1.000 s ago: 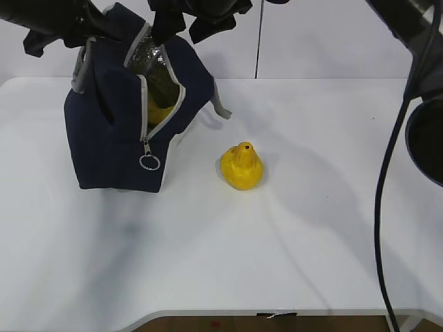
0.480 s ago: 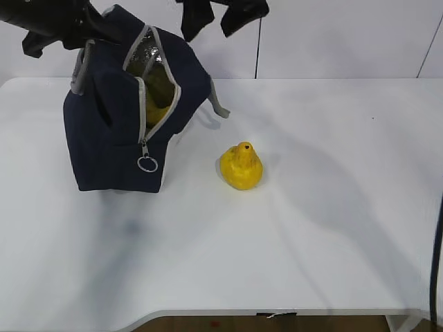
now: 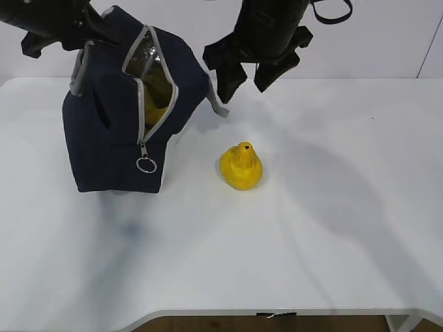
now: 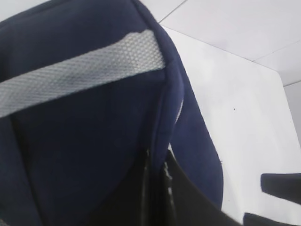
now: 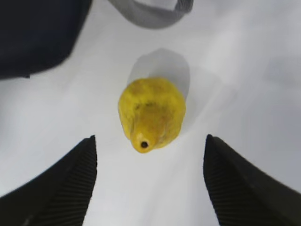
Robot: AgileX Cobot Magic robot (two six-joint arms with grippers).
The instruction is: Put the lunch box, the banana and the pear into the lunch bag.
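The navy lunch bag stands at the left with its zipper open. A yellow piece that looks like the banana shows inside. The lunch box is hidden. The pear stands upright on the table right of the bag. My left gripper is shut on the bag's top edge; in the left wrist view the navy fabric is pinched between the jaws. My right gripper is open and empty, hanging above and behind the pear. In the right wrist view the pear lies between and beyond the fingers.
The bag's grey handle sticks out toward the pear and shows in the right wrist view. A ring pull hangs on the bag's front. The white table stretches to the right and front.
My right gripper has come down from above the bag opening and moved right, now over the pear. The bag has shifted slightly; the left gripper still holds it.
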